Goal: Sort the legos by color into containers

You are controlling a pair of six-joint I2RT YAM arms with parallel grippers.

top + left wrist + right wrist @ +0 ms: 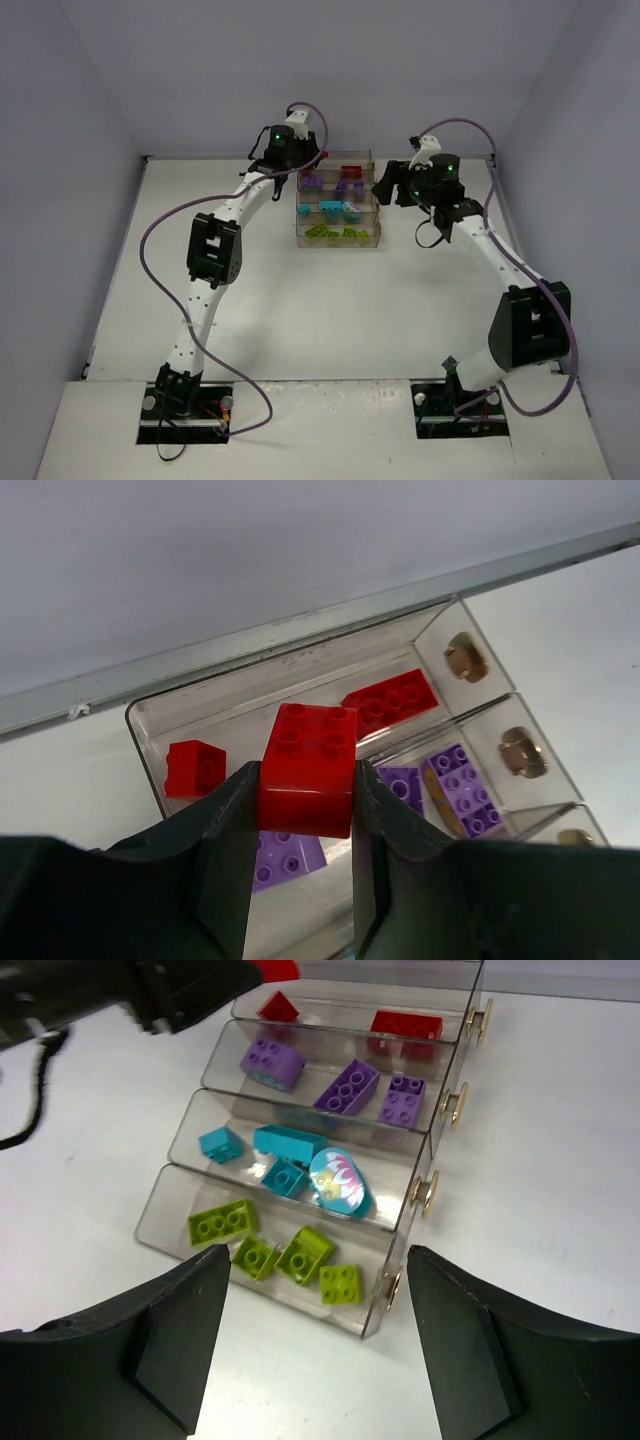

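Left gripper [305, 795]: fingers clenched on a red brick [310, 760] with four studs, gripped by its two sides. It is held up by the far left end of the rack [160, 1230], close to the top tray [140, 720]. Cannot tell whether it is over that tray or just behind it.

Right gripper [318, 1325]: fingers spread wide, nothing between them, near the rack's right side.

Rack, four stepped clear trays with a brass knob [432, 1188] on each right end:
- Top tray: small red brick [277, 1005] and long red brick [405, 1025].
- Second tray: three purple bricks [350, 1085].
- Third tray: cyan bricks [290, 1143], plus a cyan piece with a printed oval [338, 1182] in pink and white. Its design is too small to read.
- Bottom tray: four lime bricks [306, 1253].

Table [300, 320] is white.
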